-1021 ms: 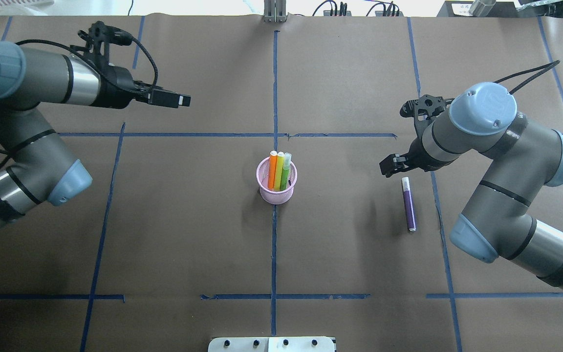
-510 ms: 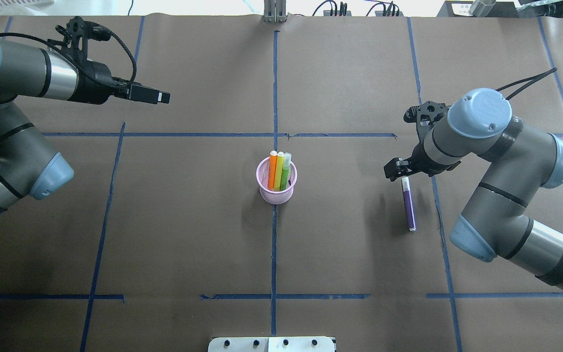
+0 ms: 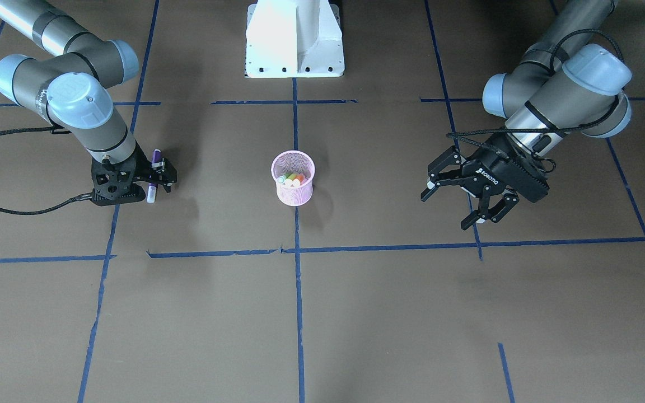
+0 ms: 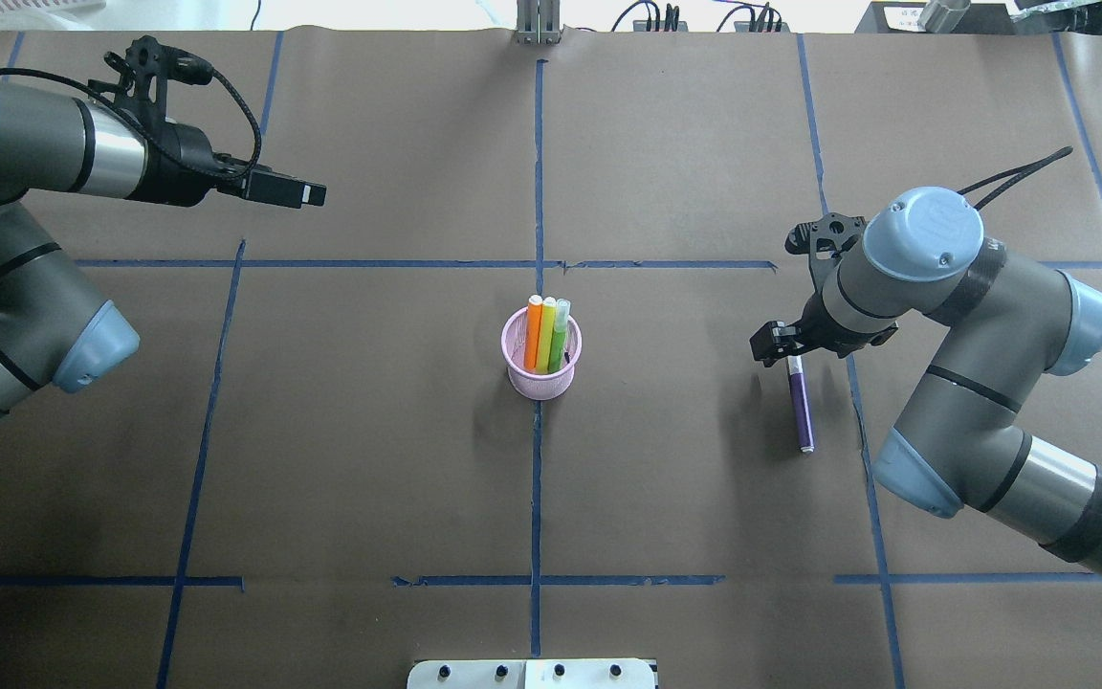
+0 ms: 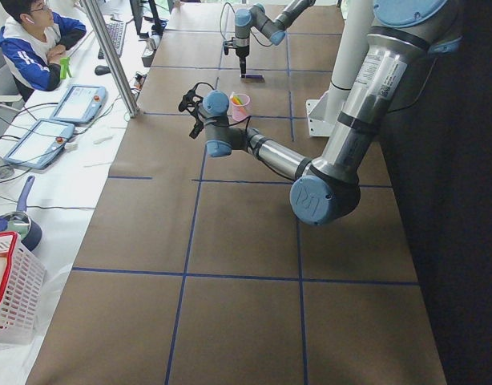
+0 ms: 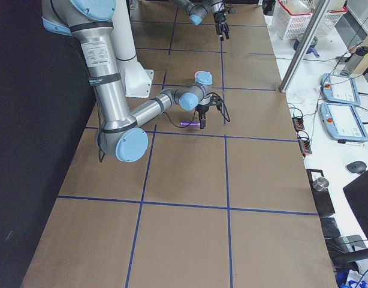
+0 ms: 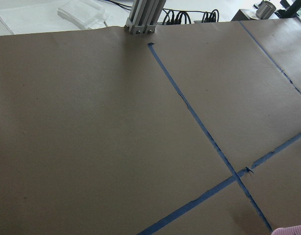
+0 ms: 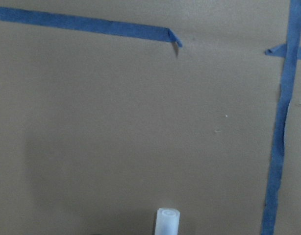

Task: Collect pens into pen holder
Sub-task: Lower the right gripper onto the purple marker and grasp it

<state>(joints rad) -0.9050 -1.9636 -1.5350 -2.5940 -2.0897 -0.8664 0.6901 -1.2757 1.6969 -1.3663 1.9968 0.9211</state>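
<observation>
The purple pen (image 4: pixel 802 407) is laid flat on the brown worktop (image 4: pixel 666 498), well apart from the pink mesh cup (image 4: pixel 539 385), in which three other pens (image 4: pixel 547 335) are stood. The right fingers (image 4: pixel 761 344) are held apart astride its capped end. The left fingers (image 3: pixel 485 215) are spread wide above the worktop.

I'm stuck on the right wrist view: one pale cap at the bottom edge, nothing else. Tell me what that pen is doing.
Observer: It's the purple pen, lying flat on the table. The right gripper is low over its capped end, fingers apart.
Operator: Give me the holder.
Observer: The pink pen holder stands at the table's centre, apart from that pen, with three pens standing in it.
</observation>
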